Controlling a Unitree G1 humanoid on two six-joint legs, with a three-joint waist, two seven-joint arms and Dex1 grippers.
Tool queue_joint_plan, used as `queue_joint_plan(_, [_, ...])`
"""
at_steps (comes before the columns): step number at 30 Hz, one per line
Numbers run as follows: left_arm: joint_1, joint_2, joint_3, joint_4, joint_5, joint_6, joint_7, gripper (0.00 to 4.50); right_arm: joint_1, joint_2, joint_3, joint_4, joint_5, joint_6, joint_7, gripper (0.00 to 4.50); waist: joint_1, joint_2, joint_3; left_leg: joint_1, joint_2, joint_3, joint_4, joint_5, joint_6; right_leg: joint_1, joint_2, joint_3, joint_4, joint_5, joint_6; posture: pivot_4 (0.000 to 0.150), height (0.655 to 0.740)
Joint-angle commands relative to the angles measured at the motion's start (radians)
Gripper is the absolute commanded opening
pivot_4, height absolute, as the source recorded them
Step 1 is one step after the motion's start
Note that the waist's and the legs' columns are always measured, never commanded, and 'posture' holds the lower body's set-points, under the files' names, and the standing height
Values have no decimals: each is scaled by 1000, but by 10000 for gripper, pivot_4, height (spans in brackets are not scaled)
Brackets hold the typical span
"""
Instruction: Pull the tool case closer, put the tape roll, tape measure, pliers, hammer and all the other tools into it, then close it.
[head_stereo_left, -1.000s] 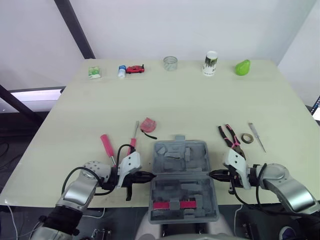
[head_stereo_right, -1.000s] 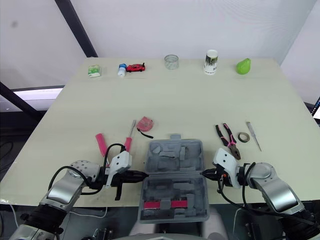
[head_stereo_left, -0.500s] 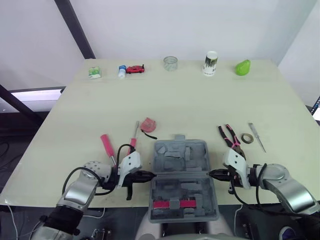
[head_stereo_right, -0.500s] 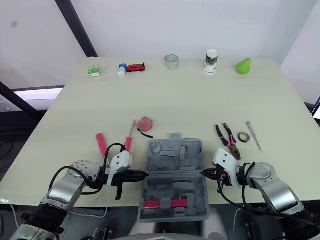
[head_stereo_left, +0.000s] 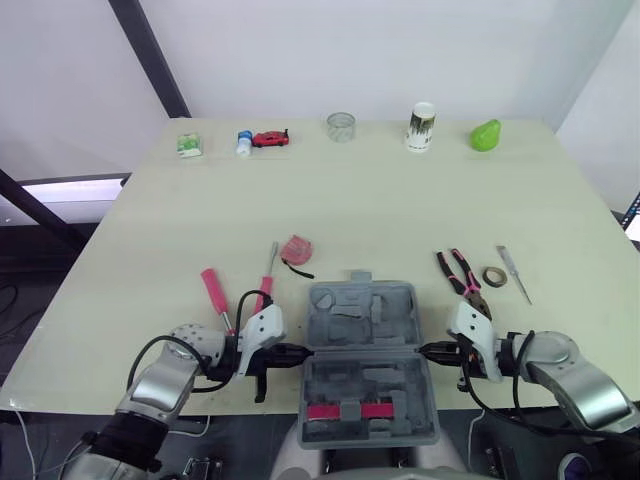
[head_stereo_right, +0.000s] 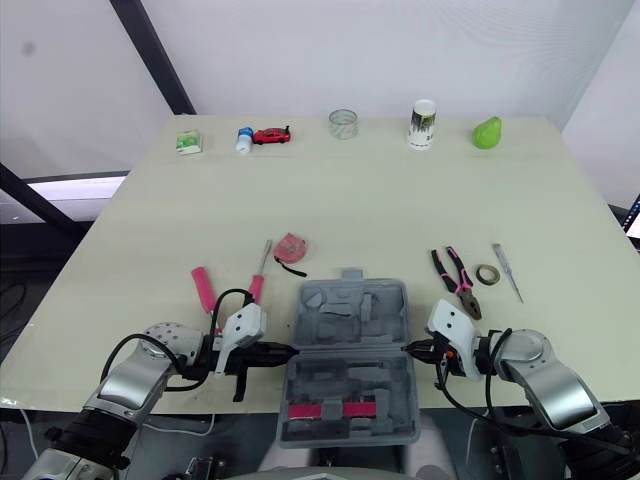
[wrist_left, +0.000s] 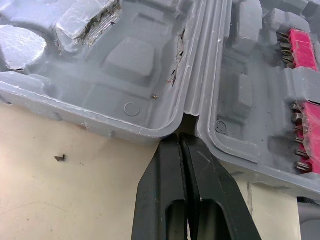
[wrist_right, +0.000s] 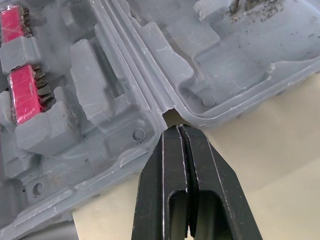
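The grey tool case (head_stereo_left: 322, 299) lies open at the table's near edge, with its front half overhanging the edge and red bit holders (wrist_left: 303, 49) in that half. My left gripper (head_stereo_left: 298, 352) is shut, its tip in the hinge notch on the case's left side (wrist_left: 179, 140). My right gripper (head_stereo_left: 424, 350) is shut too, its tip in the right hinge notch (wrist_right: 181, 129). A pink tape measure (head_stereo_left: 296, 248), a screwdriver (head_stereo_left: 267, 277) and a pink-handled tool (head_stereo_left: 214, 291) lie left of the case. Pliers (head_stereo_left: 460, 275), a tape roll (head_stereo_left: 493, 276) and a thin metal tool (head_stereo_left: 514, 273) lie to its right.
Along the far edge stand a green packet (head_stereo_left: 188, 145), a small bottle (head_stereo_left: 243, 142), a red toy car (head_stereo_left: 270, 138), a glass (head_stereo_left: 340, 126), a white can (head_stereo_left: 422, 126) and a green pear (head_stereo_left: 485, 135). A broad bare stretch of table (head_stereo_left: 380, 210) separates them from the tools.
The case and both shut grippers have stayed where they were. The loose tools have not moved.
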Motion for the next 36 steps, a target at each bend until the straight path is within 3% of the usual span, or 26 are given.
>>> queue_joint_plan(1, [-7, 6, 2, -9, -3, -18, -4, 935, 4, -8, -8, -26, 10, -14, 2, 0, 0, 0, 0, 0, 0, 0, 0, 0, 0, 0, 0, 0, 0, 0, 0, 1500, 7400])
queue_joint_plan(26, [-2, 31, 32, 25, -7, -43, 5, 935, 6, -33, -50, 12, 5, -51, -2, 0, 0, 0, 0, 0, 0, 0, 0, 0, 0, 0, 0, 0, 0, 0, 0, 1500, 7400])
queue_joint_plan(36, [34, 50, 168, -61, -106, 20, 37, 935, 85, -32, -202, 13, 33, -151, -47, 0, 1, 0, 0, 0, 0, 0, 0, 0, 0, 0, 0, 0, 0, 0, 0, 1500, 7400])
